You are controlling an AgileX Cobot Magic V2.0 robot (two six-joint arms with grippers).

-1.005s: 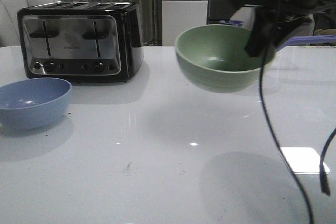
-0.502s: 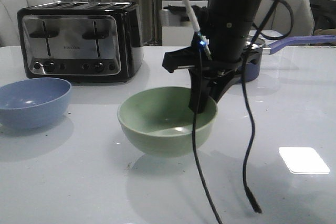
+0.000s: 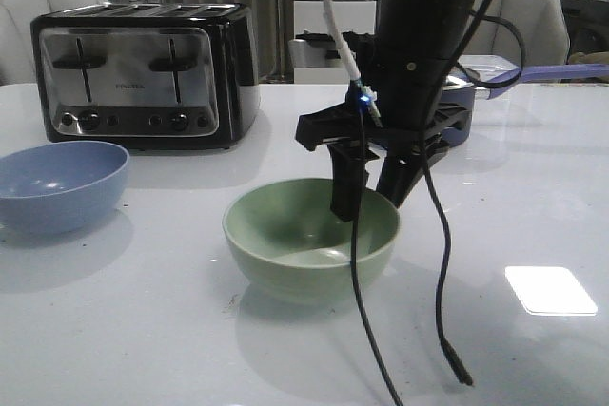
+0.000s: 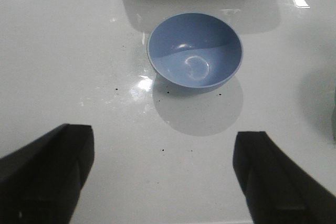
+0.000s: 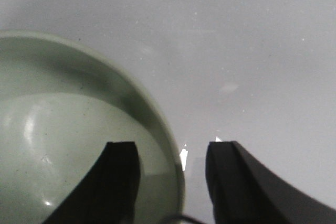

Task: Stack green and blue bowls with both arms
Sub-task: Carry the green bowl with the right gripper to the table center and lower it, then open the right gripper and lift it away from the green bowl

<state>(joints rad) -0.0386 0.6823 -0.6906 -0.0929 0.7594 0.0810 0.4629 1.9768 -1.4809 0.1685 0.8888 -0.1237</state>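
Front view shows the green bowl [image 3: 311, 238] nearest the camera, sitting on the white table [image 3: 143, 330] at about its middle, with the right gripper [image 3: 369, 199] poised over the bowl's right-hand rim. One finger hangs inside the bowl and the other outside it, so the wall lies between them. In the right wrist view the two fingers [image 5: 118, 182] stand apart on either side of that rim [image 5: 173, 156] with a visible gap on each side; the jaws look partly open and hold nothing. Whether the bowl's foot rests fully on the table I cannot tell for sure, but it sits level with its shadow close beneath.

Farther back and to the left, the blue bowl [image 3: 59, 184] rests upright on the table, well apart from the green one. The left wrist view looks down on it [image 4: 195, 51], empty, with the left gripper [image 4: 163, 182] spread wide and hovering short of it, touching nothing. Behind the blue bowl stands the toaster [image 3: 143, 73]; at the far right, behind the arm, a dark saucepan [image 3: 457, 111] with a purple handle.

As I judge it, the green bowl is set down as the base of the stack and the right pincer is letting go. The next move calls for the right arm to lift clear, and for the left to close on the blue bowl's rim and carry it over.
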